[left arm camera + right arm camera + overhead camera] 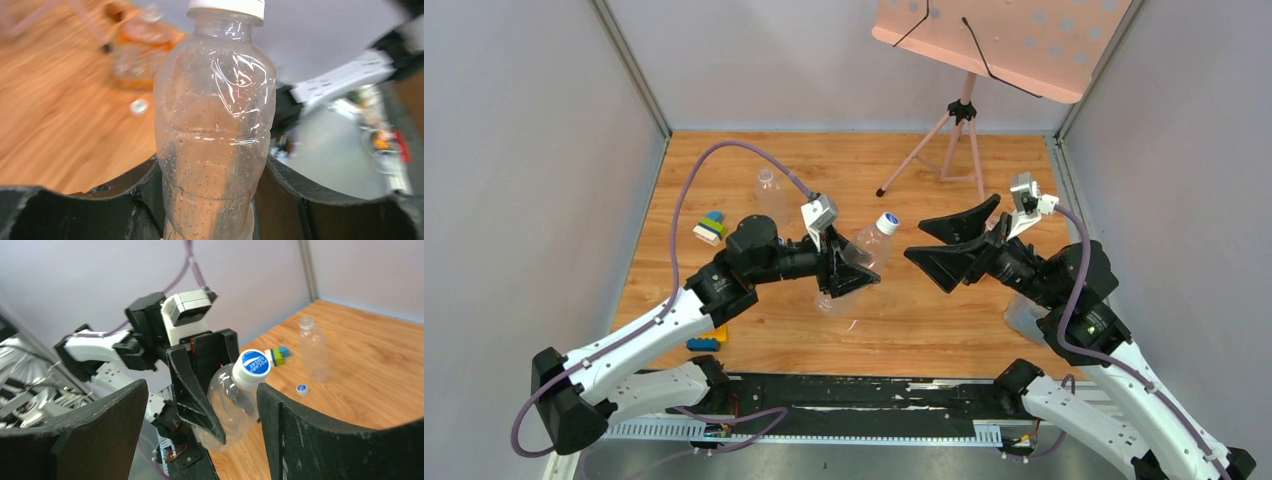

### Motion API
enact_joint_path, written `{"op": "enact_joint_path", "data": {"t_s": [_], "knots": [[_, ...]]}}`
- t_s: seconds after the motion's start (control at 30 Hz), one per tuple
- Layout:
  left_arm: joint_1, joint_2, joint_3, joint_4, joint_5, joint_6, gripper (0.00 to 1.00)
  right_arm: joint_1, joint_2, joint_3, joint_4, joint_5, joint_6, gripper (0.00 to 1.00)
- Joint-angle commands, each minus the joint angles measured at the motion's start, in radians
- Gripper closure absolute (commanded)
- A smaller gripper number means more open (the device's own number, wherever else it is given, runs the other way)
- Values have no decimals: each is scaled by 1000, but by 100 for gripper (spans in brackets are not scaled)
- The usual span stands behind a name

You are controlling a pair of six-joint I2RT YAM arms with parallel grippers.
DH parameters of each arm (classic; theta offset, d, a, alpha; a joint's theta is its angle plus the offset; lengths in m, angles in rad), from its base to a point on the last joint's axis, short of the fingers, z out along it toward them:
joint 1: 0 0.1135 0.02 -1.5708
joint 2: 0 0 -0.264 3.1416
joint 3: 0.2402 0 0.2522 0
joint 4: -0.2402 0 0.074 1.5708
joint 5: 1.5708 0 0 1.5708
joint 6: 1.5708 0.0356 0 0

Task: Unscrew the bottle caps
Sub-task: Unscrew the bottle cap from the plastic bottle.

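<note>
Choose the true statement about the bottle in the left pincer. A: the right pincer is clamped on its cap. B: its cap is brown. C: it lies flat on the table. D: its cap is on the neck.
D: the cap sits on the neck of the bottle in the left pincer; the right pincer stands open, clear of it.

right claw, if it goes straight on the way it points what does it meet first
Most likely the cap of the bottle held by the left claw, though depth is unclear.
</note>
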Motion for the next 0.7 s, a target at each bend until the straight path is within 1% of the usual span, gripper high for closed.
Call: {"op": "enact_joint_path", "data": {"t_s": [0.0, 0.03, 0.1, 0.2, 0.3, 0.4, 0.53, 0.67], "knots": [[18, 5, 110, -589, -245, 322, 100, 1, 12, 18, -204, 180, -12, 20], [18, 6, 132, -649, -269, 359, 100, -1, 21, 17, -214, 166, -3, 20], [15, 10, 153, -716, -293, 418, 100, -4, 44, 17, -230, 130, 12, 22], [5, 7, 170, -786, -312, 498, 100, -12, 91, 19, -251, 81, 37, 25], [-3, -7, 175, -813, -314, 584, 100, -28, 139, 10, -269, 5, 51, 26], [-20, -29, 173, -833, -310, 646, 100, -49, 209, 0, -279, -126, 68, 26], [-38, -54, 154, -833, -292, 725, 100, -52, 283, -15, -253, -196, 93, 32], [-46, -63, 144, -824, -294, 752, 100, -53, 329, -28, -206, -277, 103, 43]]}}
